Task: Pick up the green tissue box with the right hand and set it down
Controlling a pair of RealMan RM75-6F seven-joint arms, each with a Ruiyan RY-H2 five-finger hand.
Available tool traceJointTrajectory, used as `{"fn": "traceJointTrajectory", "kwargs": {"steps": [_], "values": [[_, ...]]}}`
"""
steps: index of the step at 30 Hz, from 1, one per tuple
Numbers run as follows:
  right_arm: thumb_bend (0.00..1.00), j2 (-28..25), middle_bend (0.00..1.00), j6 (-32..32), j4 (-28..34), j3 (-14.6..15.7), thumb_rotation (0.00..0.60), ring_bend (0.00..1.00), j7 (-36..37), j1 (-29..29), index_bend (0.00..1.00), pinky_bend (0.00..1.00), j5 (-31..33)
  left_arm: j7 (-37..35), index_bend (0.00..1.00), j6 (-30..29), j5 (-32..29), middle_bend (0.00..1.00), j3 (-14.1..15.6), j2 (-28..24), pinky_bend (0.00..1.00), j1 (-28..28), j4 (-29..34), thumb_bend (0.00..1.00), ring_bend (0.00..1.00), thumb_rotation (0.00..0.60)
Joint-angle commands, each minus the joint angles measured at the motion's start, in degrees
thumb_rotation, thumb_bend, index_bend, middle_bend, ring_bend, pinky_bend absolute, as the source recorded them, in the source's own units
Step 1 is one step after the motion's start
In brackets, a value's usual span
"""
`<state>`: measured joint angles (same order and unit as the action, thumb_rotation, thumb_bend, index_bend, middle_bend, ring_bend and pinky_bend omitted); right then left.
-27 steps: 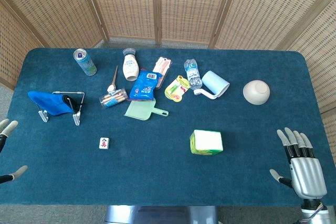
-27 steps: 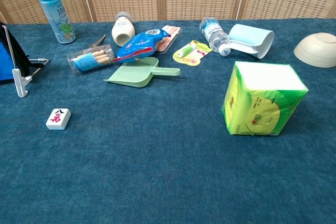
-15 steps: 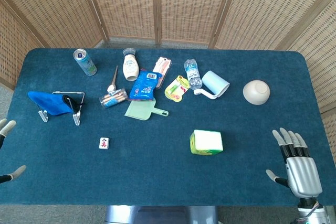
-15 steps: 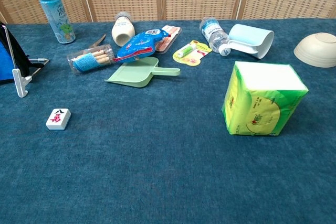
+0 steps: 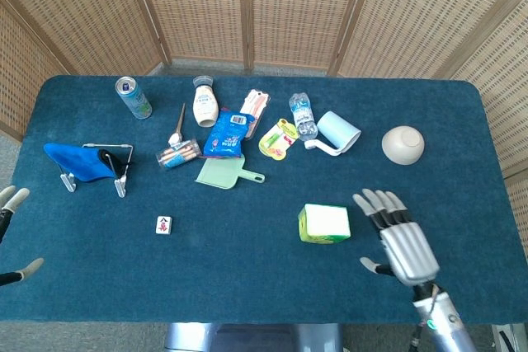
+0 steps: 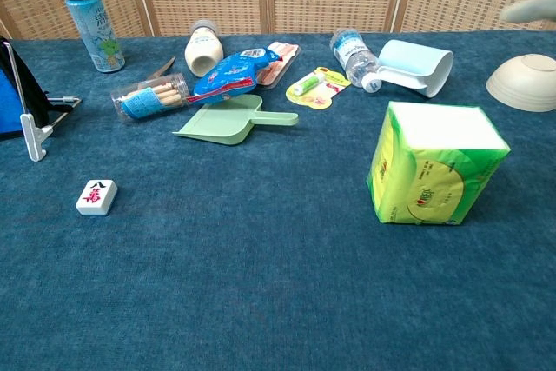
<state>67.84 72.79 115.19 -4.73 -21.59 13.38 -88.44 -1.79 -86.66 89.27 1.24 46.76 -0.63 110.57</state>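
Observation:
The green tissue box (image 5: 324, 223) (image 6: 436, 165) stands upright on the blue table, right of centre, with its white top facing up. My right hand (image 5: 398, 237) hovers just right of the box, fingers spread, holding nothing and a short gap away from it. In the chest view only a blurred fingertip (image 6: 530, 9) of that hand shows at the upper right. My left hand (image 5: 11, 237) peeks in at the left edge of the head view, fingers apart and empty.
Behind the box lie a light blue mug (image 5: 338, 133), a water bottle (image 5: 303, 115), a cream bowl (image 5: 403, 144), a green dustpan (image 5: 223, 173), a blue packet (image 5: 224, 132) and a can (image 5: 132, 96). A mahjong tile (image 5: 163, 224) and a blue cloth on a stand (image 5: 82, 161) sit left.
My right hand has swung left from the table's right edge to just beside the tissue box, and a fingertip now enters the chest view. The box and left hand have not moved.

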Motion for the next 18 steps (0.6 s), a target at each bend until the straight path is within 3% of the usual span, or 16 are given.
{"fn": "traceJointTrajectory", "kwargs": {"steps": [1,10,18], "values": [[0.0,2.0,0.0,-4.6,2.7,-2.5,0.6,0.0,-4.8,3.9,0.0,0.0,4.5,0.0,0.0,0.1,-0.2,0.0,-0.1,0.0,0.0,-0.1,0.0,0.08,0.0,0.6],[0.0,6.1,0.0,-11.7,3.2,-3.4,0.6,0.0,-12.6,10.3,0.0,0.0,14.9,-0.4,0.0,0.4,-0.8,0.0,-0.2,0.0,0.0,-0.2,-0.2,0.08,0.0,0.6],[0.0,10.1,0.0,-12.2,0.2,-5.1,0.6,0.0,-16.1,14.3,0.0,0.04,21.0,-0.8,0.0,0.6,-0.7,0.0,-0.2,-0.1,0.0,-0.3,-0.3,0.08,0.0,0.6]]}}
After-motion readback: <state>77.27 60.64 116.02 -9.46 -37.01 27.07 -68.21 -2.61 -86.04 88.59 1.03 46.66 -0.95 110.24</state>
